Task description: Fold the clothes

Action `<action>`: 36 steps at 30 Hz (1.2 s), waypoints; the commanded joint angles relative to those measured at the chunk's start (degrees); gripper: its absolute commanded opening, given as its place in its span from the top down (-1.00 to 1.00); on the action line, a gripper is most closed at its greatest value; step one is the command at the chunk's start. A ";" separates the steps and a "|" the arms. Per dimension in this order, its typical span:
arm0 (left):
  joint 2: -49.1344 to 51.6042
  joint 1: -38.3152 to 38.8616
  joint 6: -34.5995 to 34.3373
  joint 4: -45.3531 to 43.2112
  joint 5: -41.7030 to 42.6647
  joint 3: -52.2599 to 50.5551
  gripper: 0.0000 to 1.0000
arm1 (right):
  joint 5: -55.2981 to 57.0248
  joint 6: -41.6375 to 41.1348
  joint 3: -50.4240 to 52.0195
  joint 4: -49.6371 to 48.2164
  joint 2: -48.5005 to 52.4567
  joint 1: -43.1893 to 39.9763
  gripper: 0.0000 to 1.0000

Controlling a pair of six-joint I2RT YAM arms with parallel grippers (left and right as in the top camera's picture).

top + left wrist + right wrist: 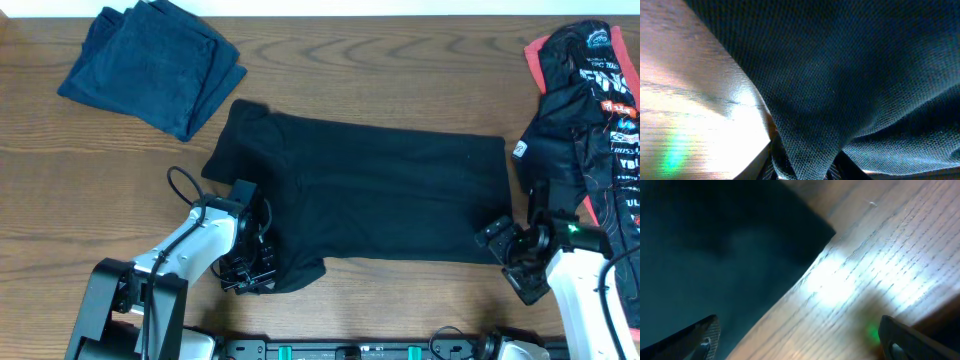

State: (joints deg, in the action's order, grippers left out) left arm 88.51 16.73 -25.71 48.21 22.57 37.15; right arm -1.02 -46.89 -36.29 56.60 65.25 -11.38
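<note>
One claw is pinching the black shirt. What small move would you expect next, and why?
Probably the right gripper closing on the black shirt's near corner. The left gripper pinches cloth at its corner, while the right one's jaws stand wide open astride the shirt's edge, one finger over cloth, one over bare table. With both corners held, the edge could be lifted.

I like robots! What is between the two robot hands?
The black shirt, spread flat, lies between the left gripper and the right gripper. The overhead view shows it best.
</note>
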 commanded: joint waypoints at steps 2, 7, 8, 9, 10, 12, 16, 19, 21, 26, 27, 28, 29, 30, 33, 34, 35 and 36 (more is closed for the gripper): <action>0.22 0.13 0.13 -0.52 -0.66 -0.72 0.39 | 1.55 -1.95 2.45 -2.69 0.02 -2.89 -0.99; 0.22 0.13 0.11 -0.57 -0.66 -0.72 0.39 | 1.42 -2.86 4.07 -5.03 1.38 -5.14 -0.98; 0.22 0.13 0.11 -0.57 -0.66 -0.72 0.40 | 1.40 -3.06 4.11 -5.66 2.05 -5.29 -0.97; 0.22 0.13 0.11 -0.55 -0.66 -0.72 0.40 | 1.42 -3.04 4.11 -6.21 2.56 -5.29 -0.96; 0.22 0.13 0.11 -0.55 -0.66 -0.72 0.39 | 1.42 -3.06 4.11 -6.67 3.13 -5.27 -0.96; 0.22 0.13 0.11 -0.55 -0.66 -0.72 0.39 | 1.42 -3.58 4.11 -7.17 4.46 -5.27 -0.93; 0.22 0.13 0.11 -0.55 -0.66 -0.72 0.39 | 1.44 -4.33 4.13 -9.22 7.41 -5.27 -0.75; 0.22 0.13 0.11 -0.55 -0.66 -0.72 0.39 | 1.14 -5.01 4.13 -11.39 9.57 -5.27 -0.64; 0.22 0.13 0.11 -0.55 -0.66 -0.72 0.40 | 1.14 -5.40 4.13 -12.22 10.67 -5.27 -0.62; 0.22 0.13 0.11 -0.55 -0.66 -0.72 0.40 | 1.22 -6.05 4.13 -12.81 12.33 -5.29 -0.52; 0.22 0.13 0.11 -0.55 -0.66 -0.72 0.40 | 1.53 -6.05 4.13 -12.92 12.52 -5.27 -0.49; 0.22 0.13 0.11 -0.55 -0.66 -0.72 0.40 | 1.97 -6.32 4.13 -12.94 12.72 -5.27 -0.45; 0.22 0.13 0.11 -0.55 -0.66 -0.72 0.39 | 2.36 -6.54 4.15 -12.94 12.76 -5.27 -0.40; 0.22 0.13 0.11 -0.55 -0.63 -0.72 0.39 | 2.69 -6.93 4.17 -12.92 12.76 -5.27 -0.33; 0.22 0.13 0.11 -0.59 -0.44 -0.72 0.40 | 2.71 -7.15 4.17 -13.55 12.76 -5.27 0.09; 0.22 0.13 0.11 -0.59 -0.44 -0.72 0.40 | 2.73 -7.15 4.17 -13.57 12.76 -5.27 0.24; 0.22 0.13 0.13 -0.57 -0.44 -0.72 0.50 | 2.73 -7.15 4.17 -13.57 12.76 -5.27 0.36; 0.20 0.13 0.15 -0.55 -0.44 -0.72 0.63 | 2.73 -7.17 4.17 -13.55 12.76 -5.27 0.47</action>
State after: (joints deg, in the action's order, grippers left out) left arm 88.51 16.71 -25.85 48.05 22.72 37.12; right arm 0.64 -53.65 -32.47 43.05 77.62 -16.16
